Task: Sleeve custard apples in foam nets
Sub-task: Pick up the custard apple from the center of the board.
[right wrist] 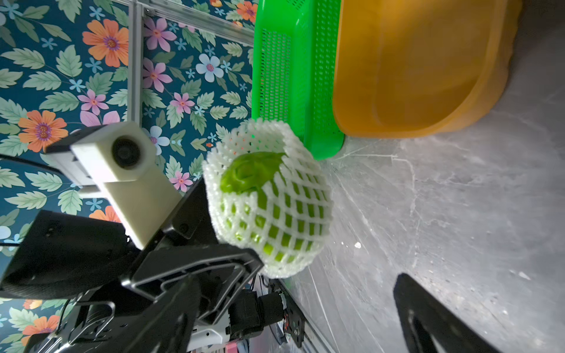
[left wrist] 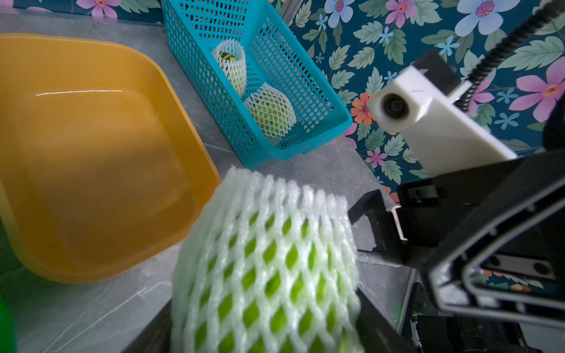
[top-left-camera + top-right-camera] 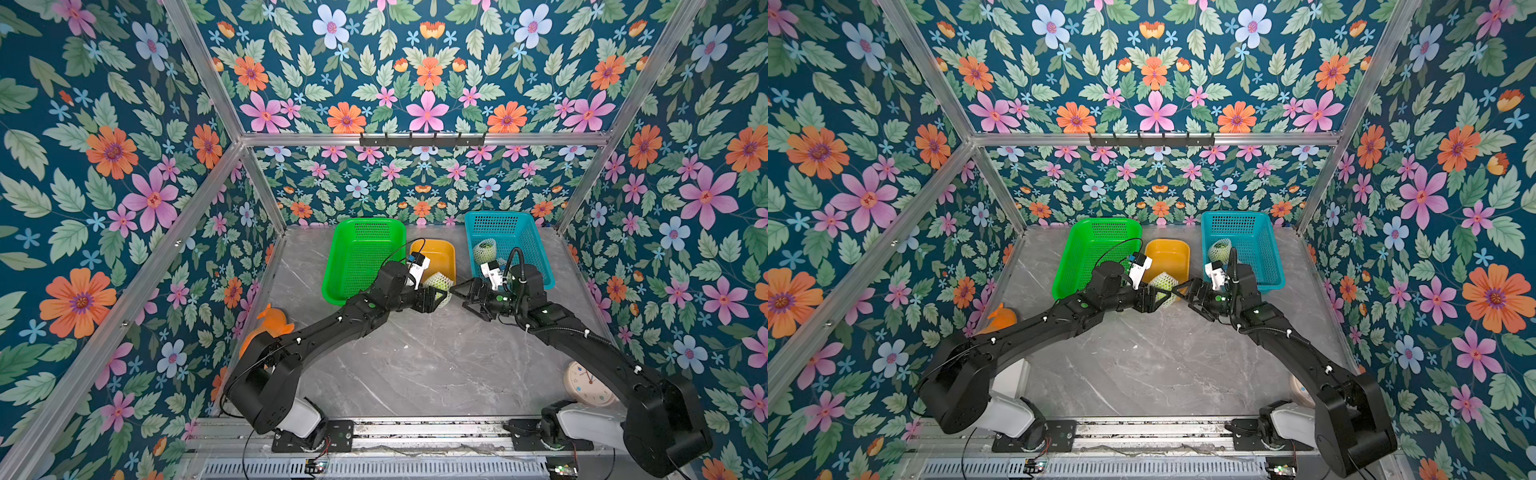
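So, looking pretty far along. Seeing two custard apples already tucked into foam nets and lying in the blue basket at 1 o'clock on the table. Got the third custard apple clamped between the jaws of the left gripper, up off the surface, just at 6 o'clock of the empty orange tub. Already wearing the third net around most of its body, with only a bare green patch peeking out of the open end in the right wrist view. Right gripper hovering just at 3 o'clock of that fruit, jaws spread wide, holding nothing, not touching the foam as far as can be told. Green basket at 11 o'clock empty.

Handling-wise, guessing at a light, squashy, springy net over a hefty fruit with soft, bruise-prone skin. Best taken across the fat middle, through the foam, firm enough not to drop but never crushing. Would steer clear of pinching only the loose rim: likely to stretch and slide off the bumpy skin. Probably only needs that rim tugged further over the bare patch, or a careful carry to 1 o'clock and a gentle release beside the other two
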Robot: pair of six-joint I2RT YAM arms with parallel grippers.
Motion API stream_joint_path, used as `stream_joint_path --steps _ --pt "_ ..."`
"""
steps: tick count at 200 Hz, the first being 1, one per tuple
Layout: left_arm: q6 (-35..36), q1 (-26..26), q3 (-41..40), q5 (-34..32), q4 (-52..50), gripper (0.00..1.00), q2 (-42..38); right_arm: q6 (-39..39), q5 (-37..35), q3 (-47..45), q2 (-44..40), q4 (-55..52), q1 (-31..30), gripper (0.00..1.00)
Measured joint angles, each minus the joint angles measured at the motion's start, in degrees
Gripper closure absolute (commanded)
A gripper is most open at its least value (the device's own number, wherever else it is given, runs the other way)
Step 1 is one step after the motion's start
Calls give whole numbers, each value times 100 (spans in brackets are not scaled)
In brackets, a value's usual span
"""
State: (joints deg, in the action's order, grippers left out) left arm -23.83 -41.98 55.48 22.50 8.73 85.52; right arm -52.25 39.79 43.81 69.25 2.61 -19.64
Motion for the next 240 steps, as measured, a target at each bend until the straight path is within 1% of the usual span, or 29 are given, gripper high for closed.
stream_joint_path --steps 33,57,83,123,174,208,240 --pt "-20 0 20 44 0 31 9 164 -184 63 -61 4 0 1" --pt "-20 -13 48 146 0 31 7 129 -149 114 256 190 -39 1" --pt "-15 -52 48 168 0 31 -26 22 -79 264 616 402 -236 1" --pt "-11 -76 39 186 -2 31 -24 20 -31 415 704 645 -363 1" --pt "24 -79 48 184 -151 31 7 -9 -35 350 942 822 -485 8" --pt "24 -83 52 190 -208 32 13 0 -48 352 984 831 -494 6" --pt "26 -149 96 264 -179 32 31 48 -52 568 1215 765 -507 5"
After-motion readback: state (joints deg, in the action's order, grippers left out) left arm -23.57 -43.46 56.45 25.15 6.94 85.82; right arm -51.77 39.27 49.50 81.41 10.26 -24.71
